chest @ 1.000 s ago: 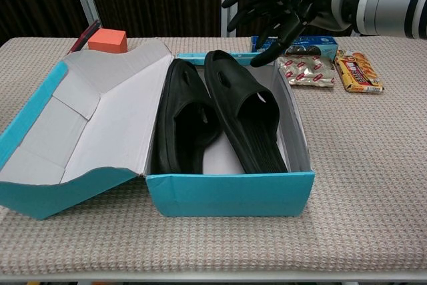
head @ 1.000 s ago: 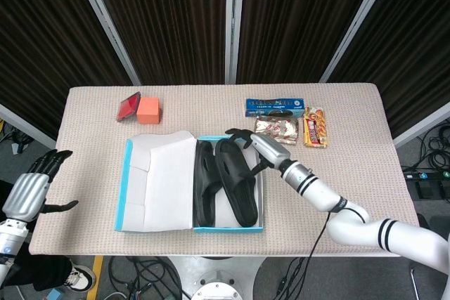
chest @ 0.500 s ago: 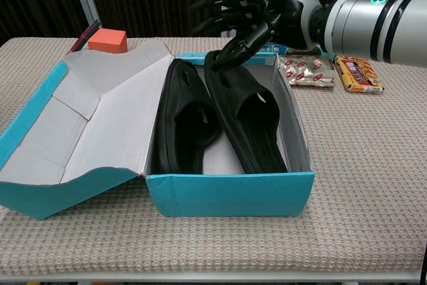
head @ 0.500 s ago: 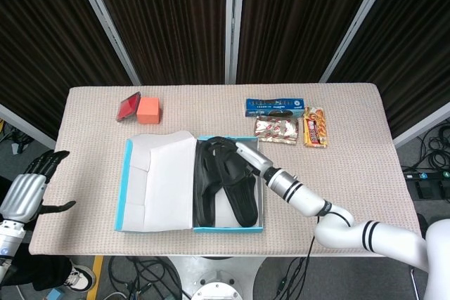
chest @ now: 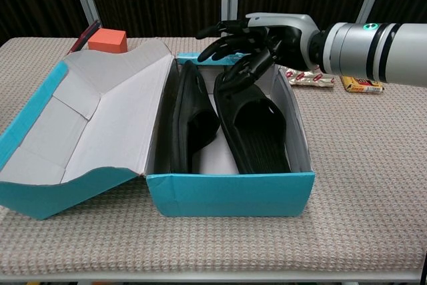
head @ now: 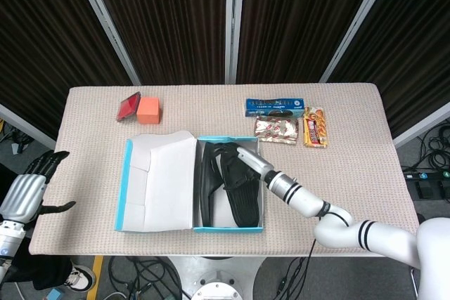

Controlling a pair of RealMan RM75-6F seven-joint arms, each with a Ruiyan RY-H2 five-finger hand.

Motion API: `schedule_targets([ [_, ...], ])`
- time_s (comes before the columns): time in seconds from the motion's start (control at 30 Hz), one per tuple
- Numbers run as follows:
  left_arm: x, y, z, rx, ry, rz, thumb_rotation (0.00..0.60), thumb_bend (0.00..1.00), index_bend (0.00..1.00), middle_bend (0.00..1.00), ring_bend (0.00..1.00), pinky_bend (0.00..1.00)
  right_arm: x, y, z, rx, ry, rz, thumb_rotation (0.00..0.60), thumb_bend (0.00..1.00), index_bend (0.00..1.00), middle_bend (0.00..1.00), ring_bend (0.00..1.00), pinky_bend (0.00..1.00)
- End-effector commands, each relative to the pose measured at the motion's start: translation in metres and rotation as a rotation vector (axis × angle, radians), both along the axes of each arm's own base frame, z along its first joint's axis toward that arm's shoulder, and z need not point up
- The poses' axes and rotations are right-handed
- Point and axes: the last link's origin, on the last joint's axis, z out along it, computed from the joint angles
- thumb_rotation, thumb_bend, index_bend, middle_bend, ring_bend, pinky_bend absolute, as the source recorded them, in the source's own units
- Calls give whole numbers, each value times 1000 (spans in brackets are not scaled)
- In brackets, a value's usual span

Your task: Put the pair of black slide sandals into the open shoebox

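Note:
The open teal shoebox point(head: 121, 187) point(chest: 227, 195) stands at the table's front middle, its lid folded out to the left. Both black slide sandals lie inside. The left sandal point(head: 209, 186) point(chest: 190, 118) leans on its side against the box's lid-side wall. Flat on the box floor lies the right sandal point(head: 242, 198) point(chest: 257, 125). My right hand point(head: 235, 154) point(chest: 257, 38) reaches into the box's far end with fingers spread, touching the far end of the right sandal. Off the table's left edge, my left hand point(head: 29, 189) hangs with fingers apart, holding nothing.
A red box point(head: 129, 108) and an orange box point(head: 148, 109) point(chest: 107, 40) sit at the back left. At the back right lie a blue biscuit pack point(head: 275, 107), a silver snack packet point(head: 276, 130) and a yellow snack packet point(head: 316, 126) point(chest: 363, 85).
My right hand came down from above the box's far right corner onto the right sandal. That sandal went from leaning to lying flat, and the left sandal tipped further onto its side.

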Motion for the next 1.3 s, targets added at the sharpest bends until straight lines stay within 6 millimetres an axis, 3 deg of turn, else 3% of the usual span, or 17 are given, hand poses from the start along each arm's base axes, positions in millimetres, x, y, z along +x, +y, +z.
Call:
schedule_targets([
  [0.03,0,0,0,1,0,-1,600,0,80,91,0,115,8,-1,10,-26,-38,20,600,0,115,205,103,297],
  [0.27,3,1,-1,0,4,-7,600,0,80,91,0,114,17,0,50,-131,-67,94,600,0,115,208,103,297],
  [0.4,4,2,-2,-1,19,-12,600,0,80,91,0,114,-18,6,81,-369,194,228,600,0,111,200,87,260],
  [0.5,4,2,-2,6,30,-18,600,0,80,91,0,114,-49,22,101,-532,409,261,600,0,79,153,15,166],
  [0.8,5,-3,-3,14,55,-24,600,0,80,91,0,114,-139,106,145,-755,745,62,600,0,12,46,0,9],
  [1.0,8,-6,-9,14,72,-37,600,0,80,91,0,114,-184,151,149,-766,915,-68,600,0,0,20,0,0],
  [1.13,9,-7,-11,28,78,-49,600,0,80,91,0,113,-204,162,145,-722,984,-104,600,0,0,0,0,0],
  [1.3,8,-7,-13,36,92,-49,600,0,80,91,0,112,-210,163,145,-714,1017,-90,600,0,0,0,0,0],
])
